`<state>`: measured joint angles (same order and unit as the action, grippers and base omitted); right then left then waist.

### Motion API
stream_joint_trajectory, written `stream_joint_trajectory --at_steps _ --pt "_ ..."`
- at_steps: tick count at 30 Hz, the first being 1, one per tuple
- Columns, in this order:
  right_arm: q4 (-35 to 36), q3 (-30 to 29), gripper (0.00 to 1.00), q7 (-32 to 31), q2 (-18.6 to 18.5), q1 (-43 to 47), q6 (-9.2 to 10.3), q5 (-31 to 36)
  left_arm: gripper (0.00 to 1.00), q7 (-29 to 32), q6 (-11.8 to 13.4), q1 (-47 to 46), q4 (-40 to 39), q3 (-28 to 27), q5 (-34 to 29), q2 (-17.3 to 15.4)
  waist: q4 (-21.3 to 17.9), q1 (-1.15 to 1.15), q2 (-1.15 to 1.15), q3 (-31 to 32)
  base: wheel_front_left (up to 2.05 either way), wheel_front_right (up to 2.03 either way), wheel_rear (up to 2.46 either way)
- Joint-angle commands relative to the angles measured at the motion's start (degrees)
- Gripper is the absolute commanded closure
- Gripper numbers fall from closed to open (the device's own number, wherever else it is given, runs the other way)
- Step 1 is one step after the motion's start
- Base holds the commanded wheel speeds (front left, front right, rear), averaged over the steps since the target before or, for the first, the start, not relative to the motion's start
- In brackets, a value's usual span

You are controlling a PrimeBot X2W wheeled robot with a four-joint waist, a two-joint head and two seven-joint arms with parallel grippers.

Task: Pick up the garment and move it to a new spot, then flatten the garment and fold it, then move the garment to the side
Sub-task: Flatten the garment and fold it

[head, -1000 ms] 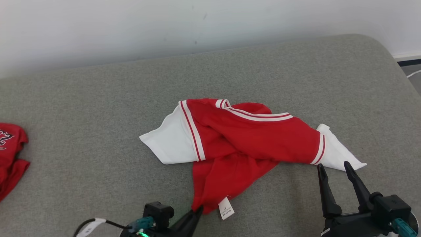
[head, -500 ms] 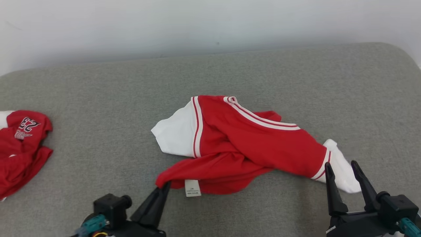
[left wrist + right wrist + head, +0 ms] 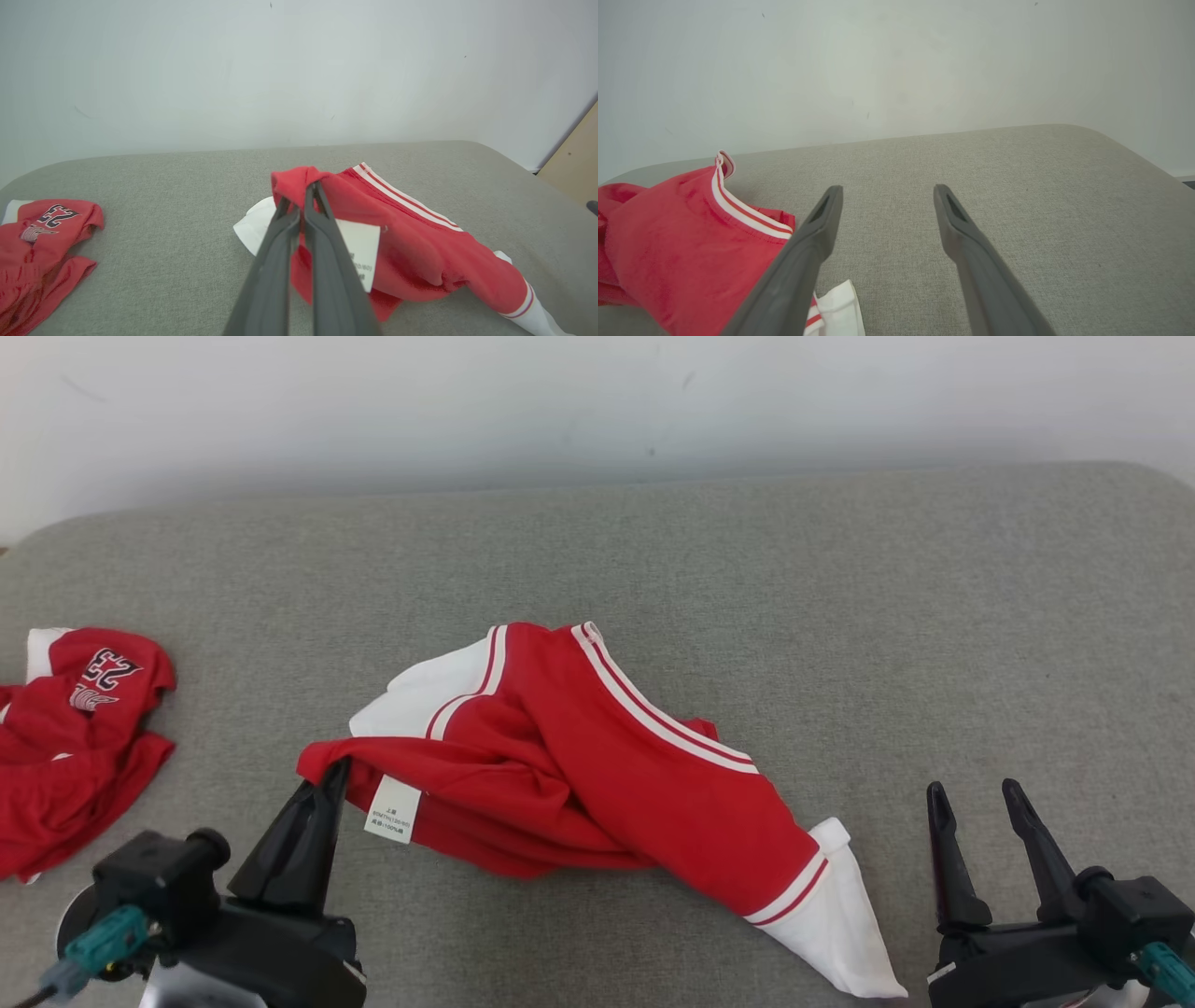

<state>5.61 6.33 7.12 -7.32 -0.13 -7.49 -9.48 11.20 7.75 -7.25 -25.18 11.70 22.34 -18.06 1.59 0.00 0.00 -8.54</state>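
one red garment (image 3: 607, 756), pinched by left fingers (image 3: 303, 831), lies on cushion (image 3: 840, 616).

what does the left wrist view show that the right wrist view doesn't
Left wrist view: the left gripper shut on a red fold of the garment, the white care label beside its fingers, and a second red garment printed 23 at the far left. Right wrist view: the right gripper, open and holding nothing, its fingers spread over bare cushion. Both: the red garment and its white cuff, the grey cushion, and the pale wall behind.
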Motion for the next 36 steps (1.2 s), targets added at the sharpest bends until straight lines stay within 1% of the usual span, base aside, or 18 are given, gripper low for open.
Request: stream_joint_trajectory --at_steps 1,4,11,14,19,20,21,22,24,28,33,36 --pt "-0.27 0.05 0.0 0.27 0.15 -0.49 0.0 -0.3 1.0 0.52 0.16 -0.97 1.55 -0.22 0.12 -0.42 -0.72 0.0 0.0 -0.54 0.0 0.0 0.0" --pt "-0.65 0.24 0.0 0.51 0.42 -1.11 0.0 -0.65 1.0 1.56 -0.12 -2.99 6.75 -0.59 2.17 0.37 -1.78 0.0 0.0 -1.22 0.0 0.0 0.0" --pt "-2.18 -0.56 0.0 0.76 0.5 -1.44 0.0 -0.96 1.0 1.6 0.8 -4.81 21.29 -3.23 6.23 2.32 -3.28 0.0 0.0 -1.95 0.0 0.0 0.0" --pt "-2.47 -0.93 0.0 0.7 0.36 -1.45 0.0 -1.03 1.0 0.97 0.55 -4.67 25.62 -4.21 8.06 3.01 -3.35 0.0 0.0 -2.05 0.0 0.0 0.0" --pt "-2.68 -1.5 0.0 0.43 0.16 -1.63 0.0 -1.12 1.0 -1.45 -0.33 -5.13 29.56 -4.89 9.52 4.2 -2.49 0.0 0.0 -2.2 0.0 0.0 0.0" --pt "-2.65 -1.58 0.0 0.31 0.11 -1.69 0.0 -1.14 0.68 -2.16 -0.51 -5.18 29.96 -4.84 9.55 4.42 -2.2 0.0 0.0 -2.17 0.0 0.0 0.0" --pt "-2.59 -1.64 0.0 0.2 0.0 -1.75 0.0 -1.12 0.13 -2.98 -0.33 -5.15 30.25 -4.94 9.38 4.59 -1.95 0.0 0.0 -2.12 0.0 0.0 0.0" --pt "-2.51 -1.7 0.0 0.24 -0.1 -1.83 0.0 -1.09 0.0 -3.83 -0.31 -5.08 30.44 -5.04 9.12 4.68 -1.68 0.0 0.0 -2.02 0.0 0.0 0.0" --pt "-2.34 -1.78 0.0 0.16 -0.2 -2.08 0.0 -0.99 0.0 -5.22 -0.03 -4.26 30.68 -5.14 8.53 4.82 -1.31 0.0 0.0 -1.73 0.0 0.0 0.0" --pt "-2.0 -2.2 0.0 0.14 -0.4 -2.52 0.0 -0.7 0.0 -8.19 2.04 -2.44 29.87 -5.86 6.91 4.64 -0.56 0.0 0.0 -0.83 0.0 0.0 0.0" --pt "-1.79 -2.56 0.0 0.06 -0.89 -2.89 0.0 -0.28 0.0 -12.43 4.42 -0.74 26.45 -6.24 3.77 4.26 0.19 0.0 0.0 0.44 0.0 0.0 0.0" --pt "-1.51 -2.61 0.0 0.11 -1.11 -3.22 0.0 -0.09 0.0 -14.63 5.18 -0.72 24.44 -6.1 1.96 4.19 0.43 0.0 0.0 0.95 0.0 0.0 0.0"
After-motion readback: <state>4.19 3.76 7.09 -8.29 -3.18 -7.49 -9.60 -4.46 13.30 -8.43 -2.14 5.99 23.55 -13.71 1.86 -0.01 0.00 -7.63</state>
